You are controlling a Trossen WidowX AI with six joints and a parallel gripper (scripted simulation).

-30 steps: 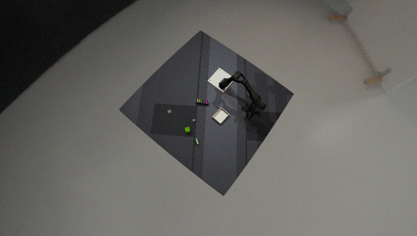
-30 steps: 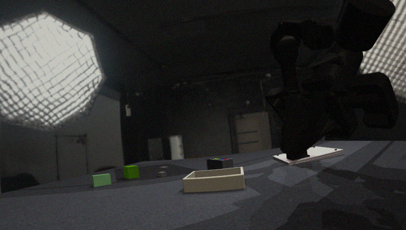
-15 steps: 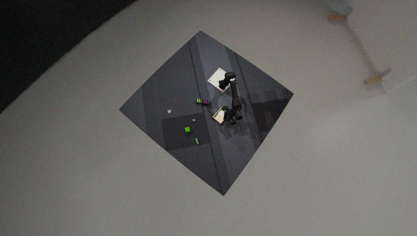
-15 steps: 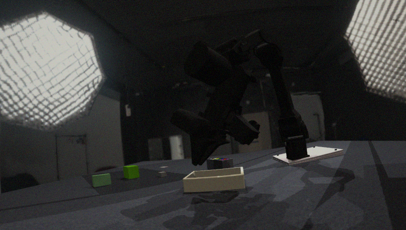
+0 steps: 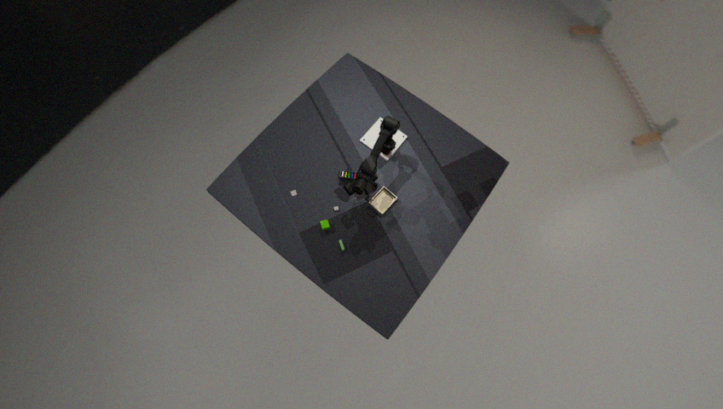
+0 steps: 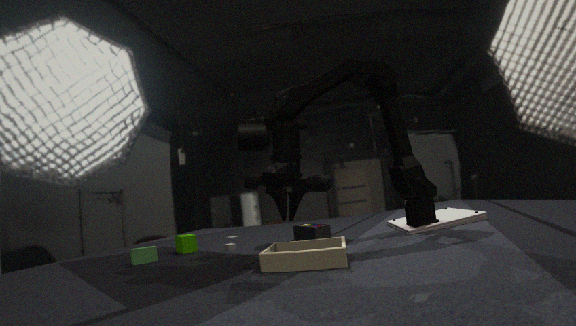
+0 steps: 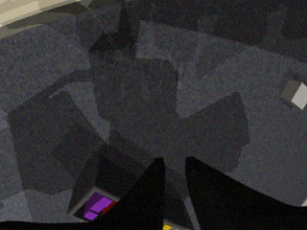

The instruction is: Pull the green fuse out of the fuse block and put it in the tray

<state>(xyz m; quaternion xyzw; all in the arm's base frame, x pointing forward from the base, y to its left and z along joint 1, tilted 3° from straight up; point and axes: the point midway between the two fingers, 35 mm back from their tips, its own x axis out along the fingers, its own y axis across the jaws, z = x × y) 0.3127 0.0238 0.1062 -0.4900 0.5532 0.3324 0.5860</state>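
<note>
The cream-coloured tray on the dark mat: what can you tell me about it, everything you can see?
The tray is a shallow, square, open-topped box in a matte cream colour, with low upright walls and a flat floor. It sits level on the dark mat. From above nothing is visible inside it. The small dark fuse block stands just behind it, apart from it. The end effector hangs above the block, not over the tray, and nothing touches the tray but the mat.

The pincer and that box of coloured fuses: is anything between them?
No. In the exterior view the pincer hangs above the fuse box, only air between.
</note>
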